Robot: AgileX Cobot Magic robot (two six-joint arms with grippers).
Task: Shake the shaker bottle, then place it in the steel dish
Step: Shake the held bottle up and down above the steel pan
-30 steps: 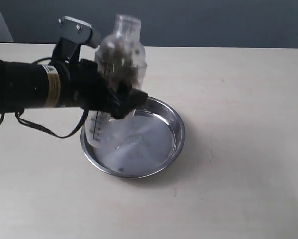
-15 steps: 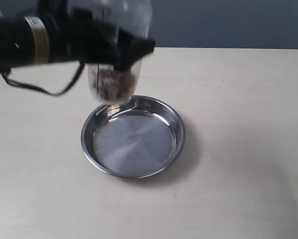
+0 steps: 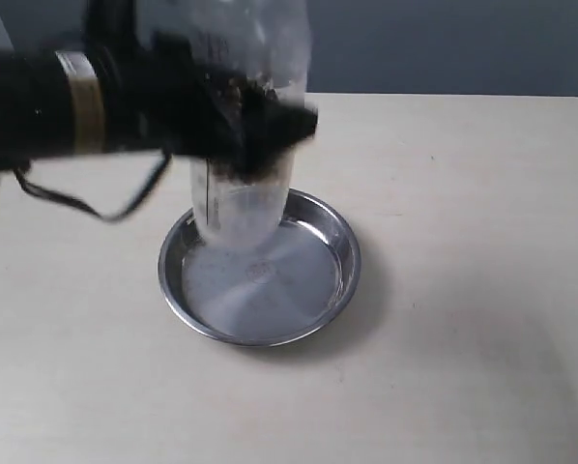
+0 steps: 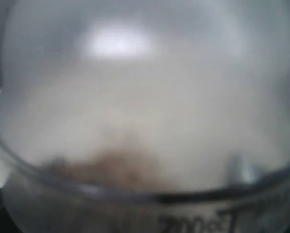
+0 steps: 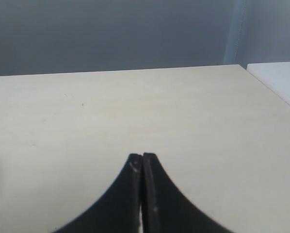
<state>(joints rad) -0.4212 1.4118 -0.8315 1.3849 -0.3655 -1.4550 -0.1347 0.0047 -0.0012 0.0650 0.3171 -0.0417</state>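
Note:
The shaker bottle (image 3: 243, 198) is frosted clear plastic with a black scale, blurred by motion, held upright in the air above the back left part of the steel dish (image 3: 335, 280). My left gripper (image 3: 260, 126) is shut on its middle, the black arm reaching in from the left. The bottle's top runs out of the exterior view. Up close in the left wrist view the shaker bottle (image 4: 145, 111) fills the picture, with brown granules (image 4: 120, 162) inside, and the fingers are hidden. My right gripper (image 5: 142, 158) is shut and empty over bare table, out of the exterior view.
The light wooden table (image 3: 463, 193) spreads all round the dish. Its far edge meets a dark grey wall (image 3: 444, 43). A black cable (image 3: 125, 203) hangs under the left arm.
The bottle went up from where it was held above the dish, and has come back down a little and slightly to the right; it is blurred by the shaking. The right gripper's earlier state is not shown.

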